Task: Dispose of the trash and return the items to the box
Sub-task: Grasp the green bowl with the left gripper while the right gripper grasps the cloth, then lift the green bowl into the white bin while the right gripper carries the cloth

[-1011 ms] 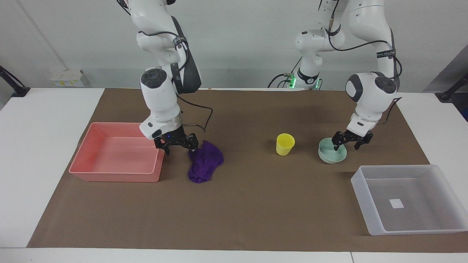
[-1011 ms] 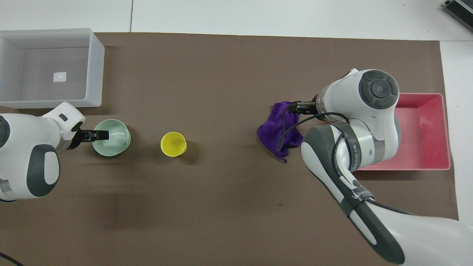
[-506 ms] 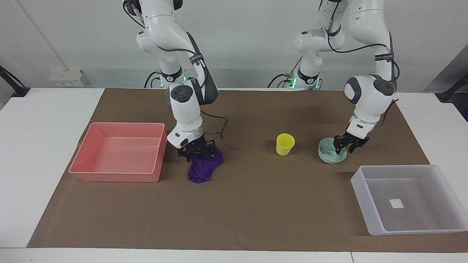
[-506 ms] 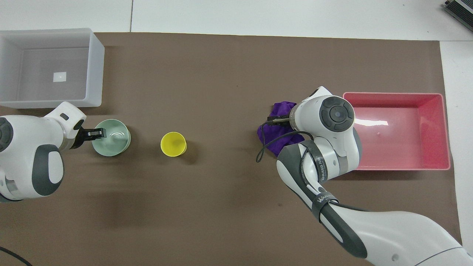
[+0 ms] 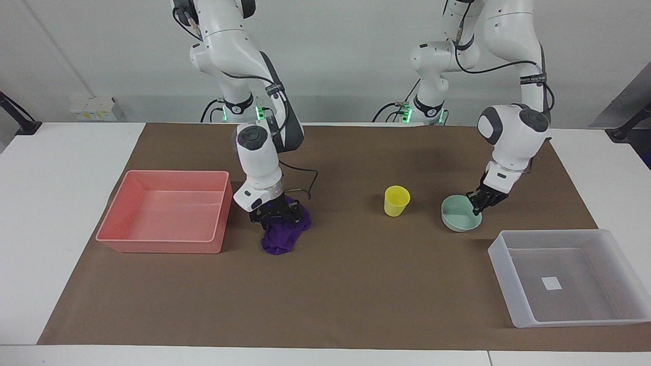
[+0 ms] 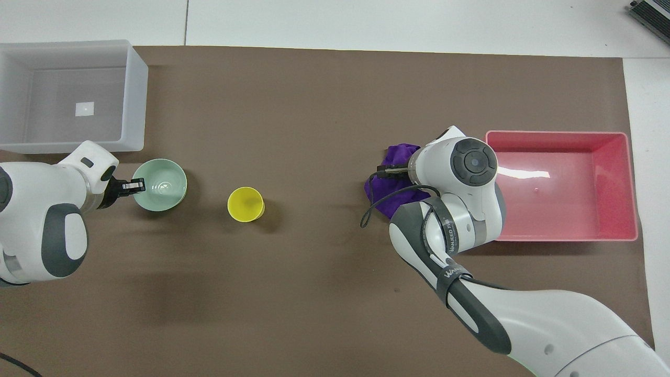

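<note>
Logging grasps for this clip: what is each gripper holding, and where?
Left gripper pinches the mint bowl by its rim. Right gripper is down on the purple rag; grip unclear.

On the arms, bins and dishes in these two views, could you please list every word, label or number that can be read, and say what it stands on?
"WANJEED..." on the black band around the right arm, overhead view; the letters after it are too small to read.
A second black band lower on that arm carries print too small to read.
The black band on the left arm has print too small to read.
The white square in the clear box is blank.
The pink bin, cup, bowl and cloth bear no text.
</note>
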You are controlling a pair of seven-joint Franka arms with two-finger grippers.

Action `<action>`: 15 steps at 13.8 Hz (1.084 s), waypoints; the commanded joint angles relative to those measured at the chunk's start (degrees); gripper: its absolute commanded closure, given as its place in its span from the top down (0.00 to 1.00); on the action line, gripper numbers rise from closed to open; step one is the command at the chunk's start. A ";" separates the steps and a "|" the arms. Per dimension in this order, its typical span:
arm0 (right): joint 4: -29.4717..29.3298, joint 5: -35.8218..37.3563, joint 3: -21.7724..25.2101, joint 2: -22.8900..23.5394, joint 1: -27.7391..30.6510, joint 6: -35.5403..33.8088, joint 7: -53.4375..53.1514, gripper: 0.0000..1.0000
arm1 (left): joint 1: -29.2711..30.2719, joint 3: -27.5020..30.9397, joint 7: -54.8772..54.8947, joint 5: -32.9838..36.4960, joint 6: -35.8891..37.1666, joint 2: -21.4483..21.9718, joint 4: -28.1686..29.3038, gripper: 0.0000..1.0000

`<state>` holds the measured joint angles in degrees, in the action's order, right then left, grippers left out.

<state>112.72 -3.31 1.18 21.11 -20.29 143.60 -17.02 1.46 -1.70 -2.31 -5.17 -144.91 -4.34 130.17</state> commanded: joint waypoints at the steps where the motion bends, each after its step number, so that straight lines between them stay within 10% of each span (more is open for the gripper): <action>1: 0.57 -1.26 -0.30 0.16 0.42 1.68 1.20 0.56 | 1.96 0.21 0.72 -0.63 7.24 1.97 -5.16 0.00; 3: 0.49 -1.26 -0.30 0.16 0.16 1.59 0.77 0.00 | 4.34 0.12 4.74 -0.63 14.52 1.45 -11.83 0.00; 15: -7.51 -1.53 -0.39 -9.50 0.25 -15.79 -5.82 0.00 | 9.96 0.12 8.55 -0.28 17.20 -11.20 -35.58 0.00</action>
<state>106.29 -3.80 1.12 13.95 -20.35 131.01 -20.35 9.72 -1.19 5.13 -5.18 -128.46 -10.88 101.21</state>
